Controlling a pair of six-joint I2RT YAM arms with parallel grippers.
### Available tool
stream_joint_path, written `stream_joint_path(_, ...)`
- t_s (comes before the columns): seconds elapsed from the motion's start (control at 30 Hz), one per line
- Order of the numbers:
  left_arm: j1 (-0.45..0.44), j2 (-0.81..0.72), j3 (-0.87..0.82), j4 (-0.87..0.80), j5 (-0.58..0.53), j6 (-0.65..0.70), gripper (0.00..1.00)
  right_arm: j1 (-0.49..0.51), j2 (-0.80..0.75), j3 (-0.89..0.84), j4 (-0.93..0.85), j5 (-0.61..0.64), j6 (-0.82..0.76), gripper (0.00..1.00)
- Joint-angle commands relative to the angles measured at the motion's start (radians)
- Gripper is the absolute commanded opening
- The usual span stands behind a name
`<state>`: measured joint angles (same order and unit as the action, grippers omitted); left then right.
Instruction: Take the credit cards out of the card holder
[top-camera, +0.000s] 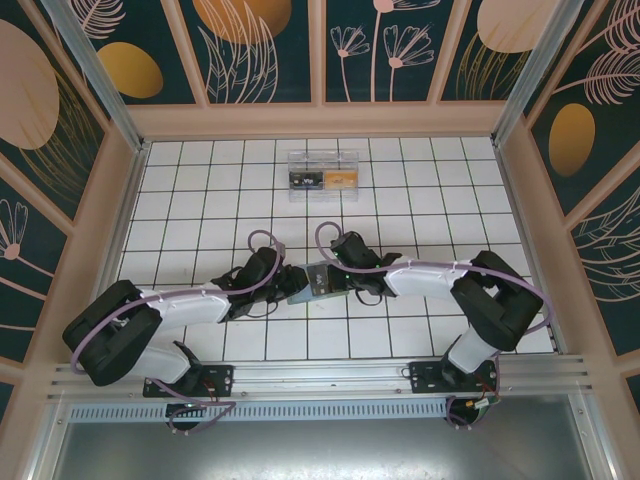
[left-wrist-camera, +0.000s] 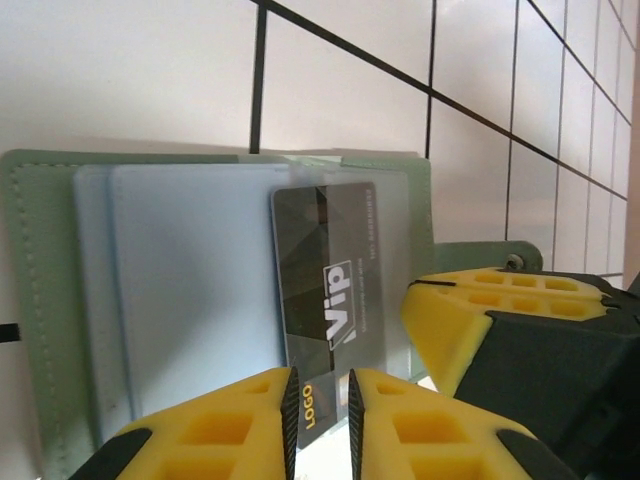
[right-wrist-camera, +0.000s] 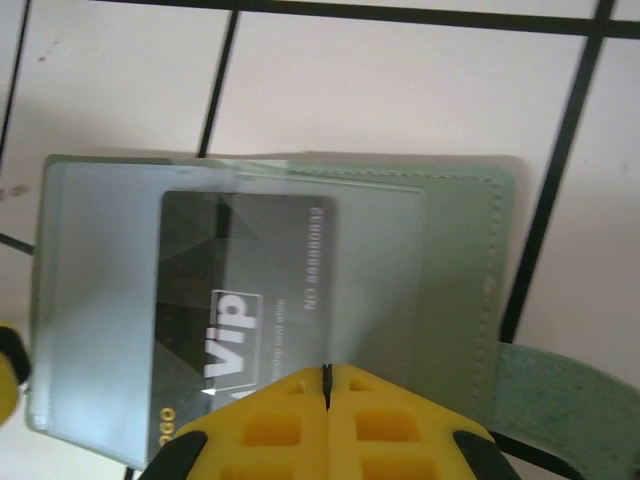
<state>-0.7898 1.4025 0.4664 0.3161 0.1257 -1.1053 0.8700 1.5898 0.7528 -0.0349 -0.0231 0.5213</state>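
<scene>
Roughly at the middle of the tiled table (top-camera: 200, 200), we see both arms stretched in toward each other. On the left, the left gripper (top-camera: 293, 287) sits at the card holder (top-camera: 316, 281), which lies open on the tiles between the two arms. On the right, the right gripper (top-camera: 342, 277) is at the holder's other side. Well behind them, near the far wall, stands a clear box (top-camera: 322, 170) with a dark card (top-camera: 304, 180) and a gold card (top-camera: 342, 180) inside.

Through the left wrist camera, going left to right, we find the holder's grey-green stitched cover edge, then pale blue-grey sleeves (left-wrist-camera: 180, 280). Next comes a black card (left-wrist-camera: 325, 270) marked "Vip", sitting behind a translucent sleeve. Low in the frame the left gripper's yellow fingers (left-wrist-camera: 230, 430) stand a narrow gap apart. The card's "LOGO" end shows in that gap, but we cannot tell whether the pads touch it. Further right, a yellow finger of the right gripper sits at the holder's edge, with the holder's strap (left-wrist-camera: 480, 258) just behind it.

Through the right wrist camera, the black card lies inside its sleeve in the left half of the holder, with bare green cover to its right and the strap at lower right. The right gripper's fingertips are pressed together to a hairline over the holder's near edge. Whether anything is pinched between them we cannot tell.
</scene>
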Motion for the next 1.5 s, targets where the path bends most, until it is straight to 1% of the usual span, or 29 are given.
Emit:
stream_joint_path(0.0, 0.002, 0.029, -0.015, 0.079, 0.033, -0.028, 0.24, 0.023, -0.008, 0.025, -0.025, 0.013, -0.021, 0.05)
stream_joint_path(0.17, -0.009, 0.086, -0.001, 0.107, 0.054, -0.033, 0.24, 0.026, 0.017, 0.009, -0.030, 0.026, -0.011, 0.05)
stream_joint_path(0.3, -0.017, 0.116, 0.024, 0.071, 0.043, -0.027, 0.25, 0.026, 0.026, -0.003, -0.032, 0.034, -0.003, 0.04)
stream_joint_path(0.43, -0.021, 0.135, 0.035, 0.045, 0.032, -0.024, 0.25, 0.026, 0.027, -0.012, -0.022, 0.033, 0.002, 0.05)
stream_joint_path(0.8, -0.031, 0.159, 0.054, 0.052, 0.035, -0.021, 0.25, 0.027, 0.039, -0.028, -0.005, 0.022, 0.017, 0.04)
stream_joint_path(1.27, -0.035, 0.165, 0.046, 0.107, 0.044, -0.035, 0.16, 0.026, 0.041, -0.025, -0.009, 0.022, 0.016, 0.04)
stream_joint_path(1.47, -0.035, 0.177, 0.047, 0.135, 0.058, -0.039, 0.16, 0.026, 0.037, -0.026, -0.013, 0.025, 0.016, 0.04)
